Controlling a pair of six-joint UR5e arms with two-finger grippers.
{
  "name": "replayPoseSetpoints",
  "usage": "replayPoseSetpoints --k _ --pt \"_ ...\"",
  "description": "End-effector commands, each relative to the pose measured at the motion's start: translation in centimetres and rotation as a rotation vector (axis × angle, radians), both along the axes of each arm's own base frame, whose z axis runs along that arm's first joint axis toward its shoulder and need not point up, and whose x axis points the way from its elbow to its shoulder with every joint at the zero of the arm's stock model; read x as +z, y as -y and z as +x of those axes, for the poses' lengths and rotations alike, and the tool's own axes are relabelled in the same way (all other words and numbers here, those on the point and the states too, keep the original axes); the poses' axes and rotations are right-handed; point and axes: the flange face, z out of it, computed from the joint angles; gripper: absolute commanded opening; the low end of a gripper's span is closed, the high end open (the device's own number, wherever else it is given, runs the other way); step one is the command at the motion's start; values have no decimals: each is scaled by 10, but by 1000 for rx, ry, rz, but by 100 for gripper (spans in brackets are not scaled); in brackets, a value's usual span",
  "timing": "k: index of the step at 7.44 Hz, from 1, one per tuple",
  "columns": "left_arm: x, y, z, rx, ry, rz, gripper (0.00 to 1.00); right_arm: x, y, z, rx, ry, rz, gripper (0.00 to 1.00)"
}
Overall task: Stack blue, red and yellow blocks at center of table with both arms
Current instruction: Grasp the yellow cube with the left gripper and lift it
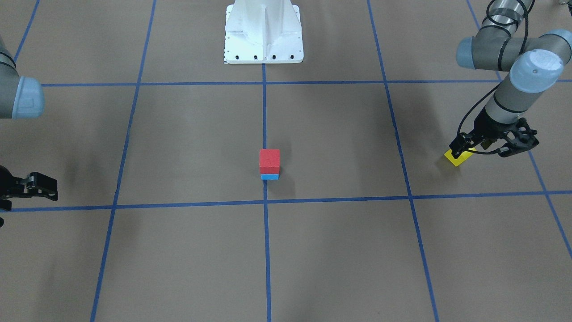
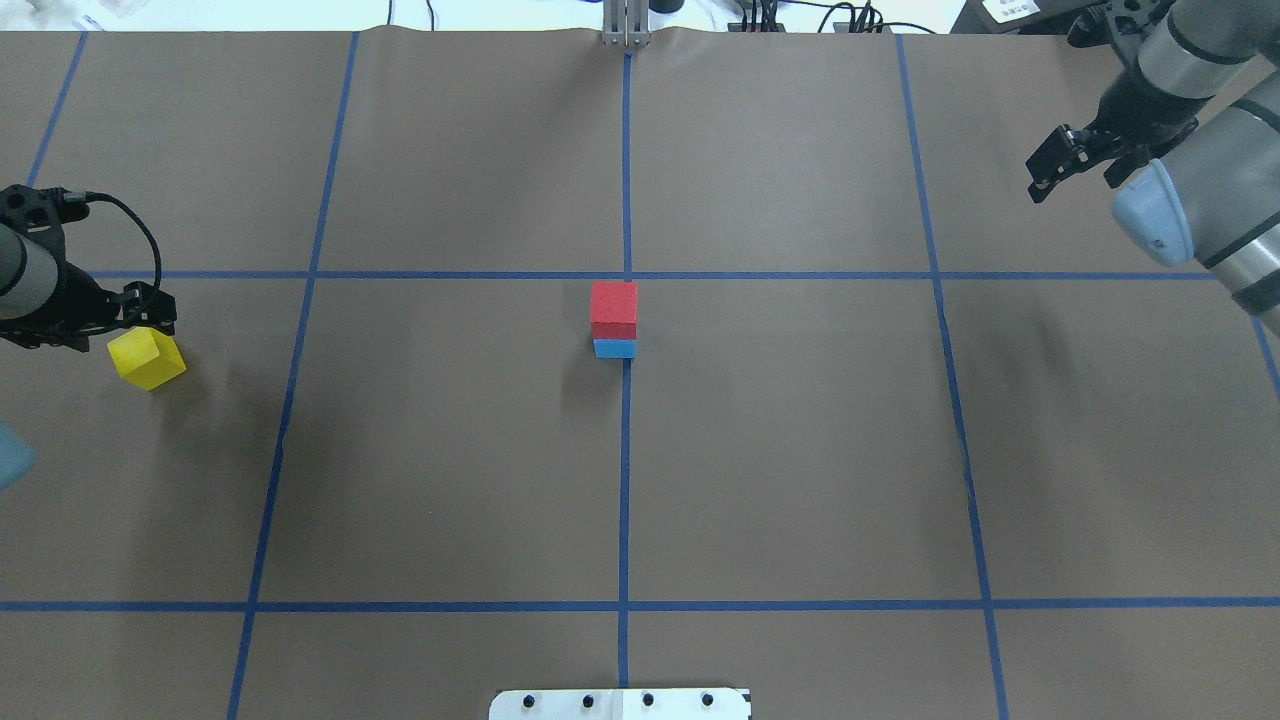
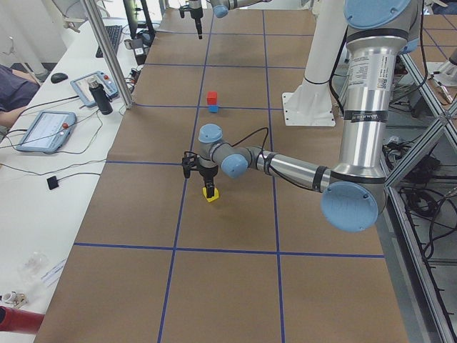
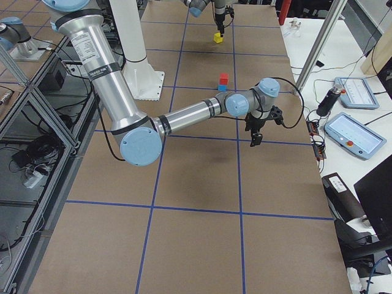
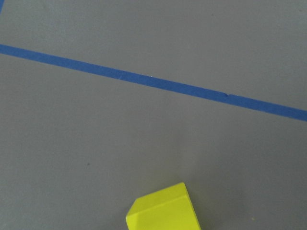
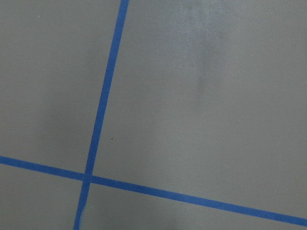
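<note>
The yellow block (image 2: 147, 357) lies on the bench (image 2: 800, 480) far out toward the robot's left edge. It is turned askew to the blue tape lines (image 2: 625, 480) and is well apart from the other two blocks. The red block (image 2: 613, 305) sits squarely on the blue block (image 2: 614, 348) at the centre of the bench, on the middle tape line, just on the robot's side of a crossing. The red block's top is bare. On each side of this stack, about a full grid square of brown bench surface runs out toward each arm. The white robot base (image 1: 263, 31) stands back at the robot's edge.

The left jaws, at the end of the left arm (image 1: 505, 98), point down and stand spread wide. One fingertip (image 1: 456, 150) is right at the yellow block's upper edge. The block seems to be beside that finger rather than between the two, and whether they touch cannot be told. The left wrist view catches only part of the block at its bottom edge.

The right jaws, on the right arm (image 2: 1200, 180), hang near the bench's right edge, well apart from the stack. They are parted and empty.
</note>
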Motion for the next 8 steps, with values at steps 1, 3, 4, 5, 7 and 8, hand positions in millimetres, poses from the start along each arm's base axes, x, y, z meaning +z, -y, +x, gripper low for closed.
replayPoseSetpoints --k 1,3,4,5,7,8 --pt "4 1 2 -2 -1 0 100 -1 0 0 -1 0 2 99" --pt "11 -1 8 8 6 -13 100 -1 0 1 1 -1 3 99" --pt "19 -4 14 22 14 -23 100 -1 0 1 1 -1 3 99" --pt "23 -7 20 34 19 -29 100 -1 0 1 1 0 6 99" --pt "22 -8 22 36 17 -28 96 -1 0 1 1 -1 6 99" --pt "20 -8 22 34 16 -28 67 -1 0 1 1 0 6 99"
